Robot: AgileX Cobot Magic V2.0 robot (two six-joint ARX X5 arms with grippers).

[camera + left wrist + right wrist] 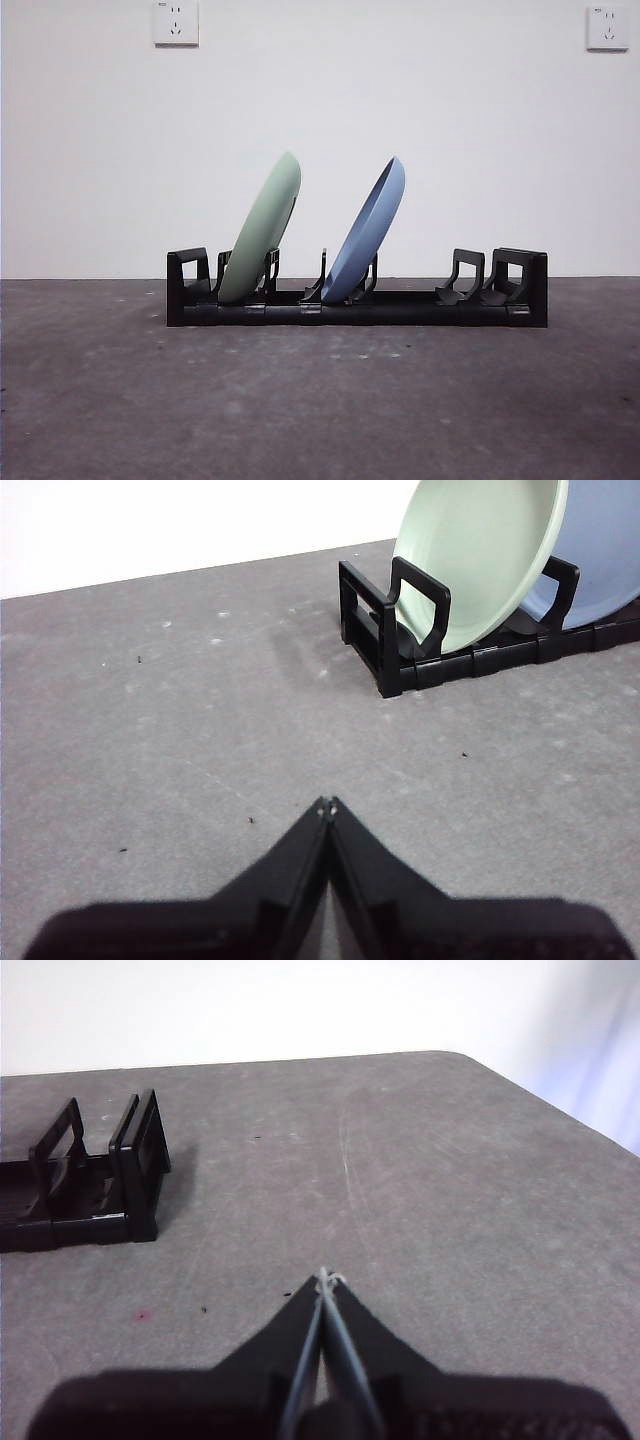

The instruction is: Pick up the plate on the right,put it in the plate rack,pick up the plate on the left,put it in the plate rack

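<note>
A long low black plastic plate rack (pixel 357 305) sits on a grey table (pixel 320 400). Leaning rightward in its left slots stands a pale green round plate (pixel 262 232), then a blue round plate (pixel 366 232); the right slots hold nothing. The left gripper (pixel 327 805) and right gripper (pixel 326 1277) hover apart from it, jaws closed, empty.

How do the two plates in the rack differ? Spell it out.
The green plate is pale green; the blue plate is blue. The green plate sits near the plate rack's left end in the front view; the blue plate stands nearer its middle. The green plate reaches slightly higher. Both stand on edge between prongs, leaning the same way.
</note>
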